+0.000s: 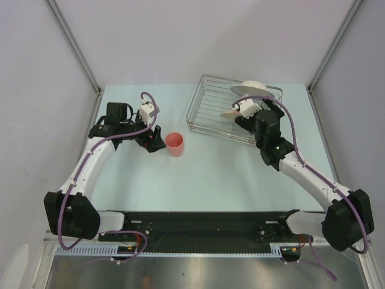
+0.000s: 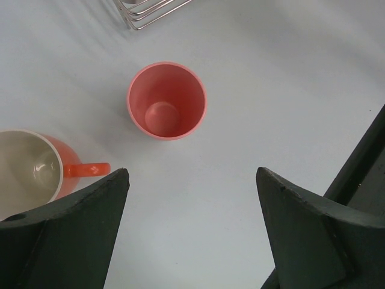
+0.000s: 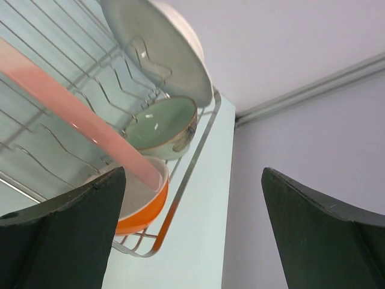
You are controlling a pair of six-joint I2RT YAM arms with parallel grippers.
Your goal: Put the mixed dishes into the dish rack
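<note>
Upright pink cup point(image 2: 166, 100), orange mug point(image 2: 33, 170) nearby, apart

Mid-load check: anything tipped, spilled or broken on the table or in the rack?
Nothing stands out. The small pink cup and orange mug stand upright on the table; the white plate and green bowl sit in the silver wire dish rack.

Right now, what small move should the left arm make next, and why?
Probably ease the left gripper forward until its open jaws flank the small pink cup. The cup stands upright on the table, just ahead of the gap and outside the dish rack; the orange mug sits close at the left.
</note>
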